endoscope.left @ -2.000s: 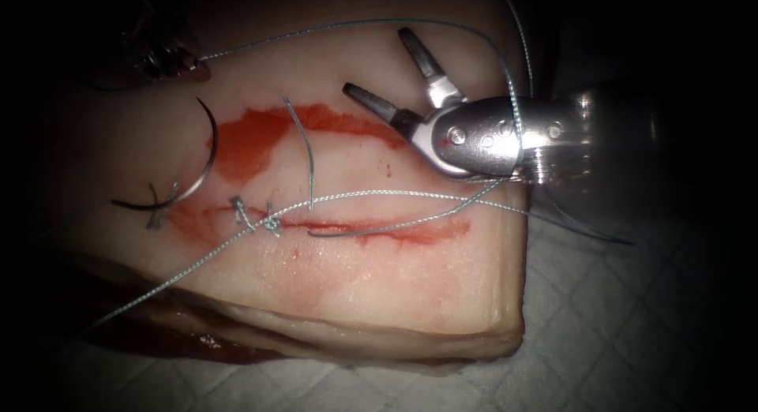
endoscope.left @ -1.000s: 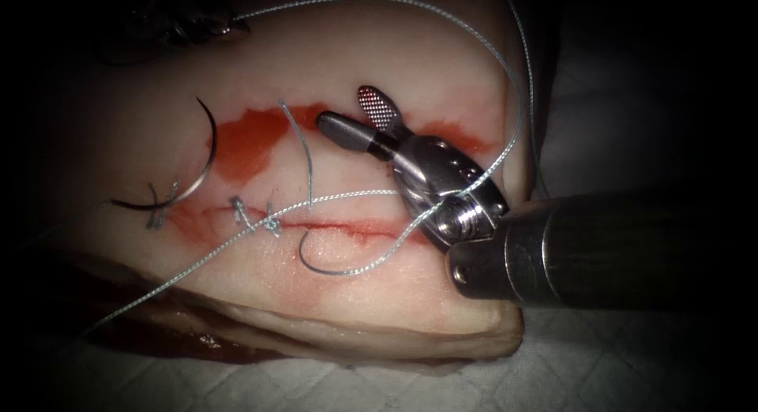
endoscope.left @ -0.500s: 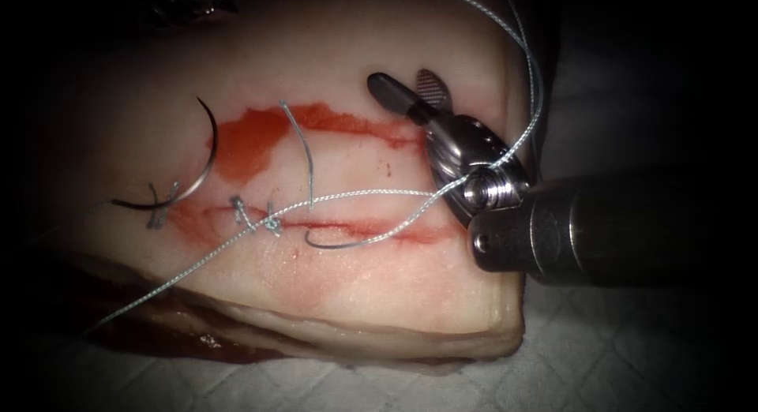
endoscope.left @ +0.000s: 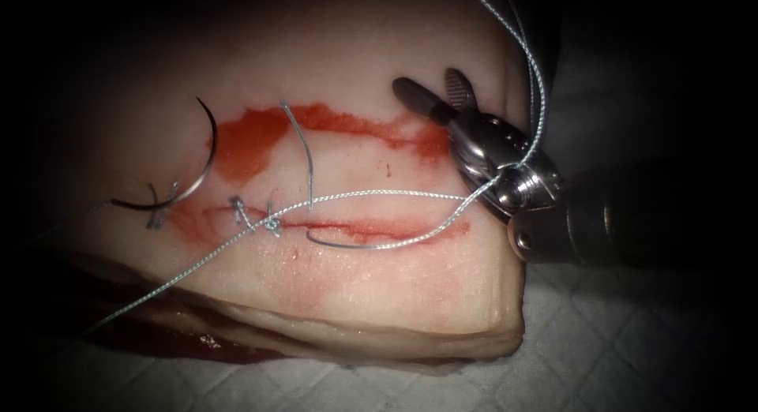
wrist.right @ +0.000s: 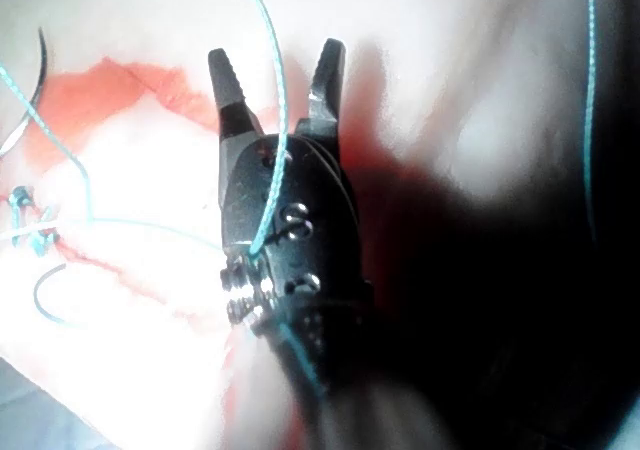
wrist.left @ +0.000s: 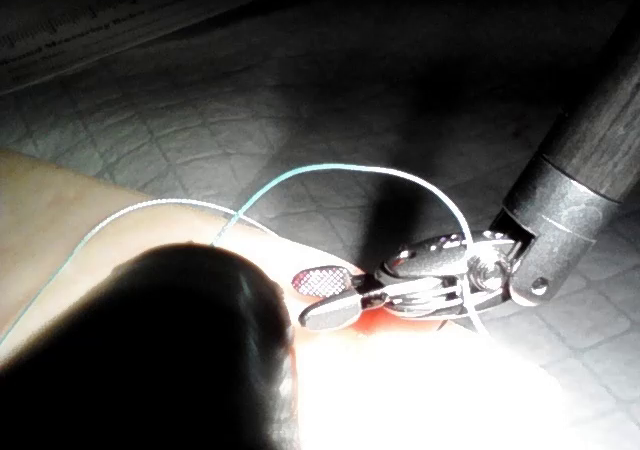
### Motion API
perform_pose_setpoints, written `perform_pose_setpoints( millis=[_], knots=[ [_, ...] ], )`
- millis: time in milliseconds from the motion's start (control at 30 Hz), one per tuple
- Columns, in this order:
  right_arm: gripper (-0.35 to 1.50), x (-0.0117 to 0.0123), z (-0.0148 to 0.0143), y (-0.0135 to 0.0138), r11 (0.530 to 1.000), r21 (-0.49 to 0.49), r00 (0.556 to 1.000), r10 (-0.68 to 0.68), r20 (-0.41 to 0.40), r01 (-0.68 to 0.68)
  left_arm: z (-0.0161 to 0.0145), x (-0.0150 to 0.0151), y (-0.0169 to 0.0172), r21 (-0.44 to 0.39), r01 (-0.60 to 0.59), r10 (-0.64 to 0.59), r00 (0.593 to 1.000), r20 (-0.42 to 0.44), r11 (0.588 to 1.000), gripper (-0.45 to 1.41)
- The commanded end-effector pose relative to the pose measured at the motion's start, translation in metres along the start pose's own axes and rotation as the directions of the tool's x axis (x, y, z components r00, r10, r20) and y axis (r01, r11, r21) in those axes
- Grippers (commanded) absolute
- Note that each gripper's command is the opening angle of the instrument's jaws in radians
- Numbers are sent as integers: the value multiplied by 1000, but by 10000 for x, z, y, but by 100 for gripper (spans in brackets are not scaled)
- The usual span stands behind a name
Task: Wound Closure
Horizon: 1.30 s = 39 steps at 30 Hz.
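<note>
The tissue [endoscope.left: 355, 301] has a cut [endoscope.left: 371, 226] running across it, with knotted stitches [endoscope.left: 272, 222] along its left half. The curved needle [endoscope.left: 207, 155] lies free on the surface at the cut's left end, and neither tool holds it. My right tool [endoscope.left: 426, 83] hovers over the tissue's right end, jaws open and empty. The thread [endoscope.left: 379, 195] is wrapped around its wrist. Those open jaws [wrist.right: 278, 70] have thread crossing the tool body, and the same tool [wrist.left: 303, 300] carries the loop. My left tool [wrist.left: 200, 350] is a dark blur that the thread [wrist.left: 330, 170] runs to.
Red fluid [endoscope.left: 253, 140] stains the tissue above the cut. A short cut end of thread [endoscope.left: 302, 144] stands near it, and a dark loop [endoscope.left: 339, 242] lies on the cut. White quilted cloth [endoscope.left: 616, 333] lies under and to the right of the tissue.
The right tool swung from over the cut back toward the tissue's right end, jaws staying open, with the thread winding around its wrist. The left tool rose out of the endoscope view's top left.
</note>
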Motion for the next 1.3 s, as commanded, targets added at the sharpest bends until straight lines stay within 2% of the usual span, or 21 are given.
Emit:
perform_pose_setpoints(
  millis=[33,167,300,467,633,833,1300],
  knots=[
    [141,8,8,0,1000,1,1000,-12,5,12,4,-6,1,-3,0,0,1000,5,1000,-45],
    [141,11,10,-13,1000,17,1000,-18,13,18,-8,-4,7,-19,1,-1,1000,-4,1000,-45],
    [141,7,10,-36,999,48,1000,-13,19,12,-22,-1,15,-26,-1,1,1000,-15,1000,-45],
    [138,1,8,-51,997,81,1000,-8,24,6,-30,5,15,-38,-2,1,1000,-23,999,-45],
    [138,-4,6,-57,996,88,1000,-5,23,3,-36,14,13,-19,-12,11,998,-69,1000,-45],
    [138,-6,5,-63,996,86,1000,-5,21,3,-42,21,23,-39,-21,17,995,-96,999,-45],
    [140,-16,1,-72,996,88,1000,-2,12,1,-46,26,40,-54,-24,18,993,-119,998,-45]
  ],
)
